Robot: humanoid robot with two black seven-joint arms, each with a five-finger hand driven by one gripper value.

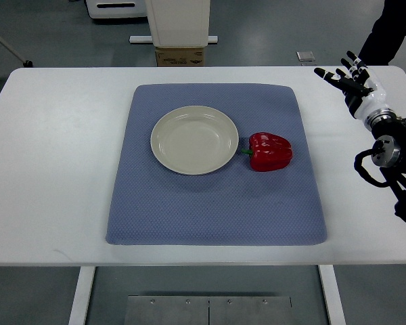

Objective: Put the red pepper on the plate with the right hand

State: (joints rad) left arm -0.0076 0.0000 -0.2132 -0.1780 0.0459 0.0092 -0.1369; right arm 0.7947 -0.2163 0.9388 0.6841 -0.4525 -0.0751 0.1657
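White bench (47, 169) is filling most of the frame, its near edge running along the bottom, and it is carrying a blue mat (216, 203) laid square in the middle, probably to stop things sliding and to cushion them. Sitting on the mat just left of centre is the cream plate (164, 145), bare and facing up, waiting as the target. Lying on the mat just right of the plate is the pepper (270, 152), on its side with the green stem pointing toward the plate rim and close to it, though whether the stem is touching the rim is hard to tell. That closeness is keeping the needed carry short. At the upper right of the frame the right hand (348, 78) is hovering over the bench corner, well apart from the pepper, its fingers (325, 73) spreading open and holding nothing, so the grasp is not yet begun; the arm is coming in from the right edge with dark cables looping beside it. No left arm is showing. Judging from this, the hand needs to travel down and left toward the pepper, and its rounded, glossy skin may be slipping unless the fingers are wrapping well around it.
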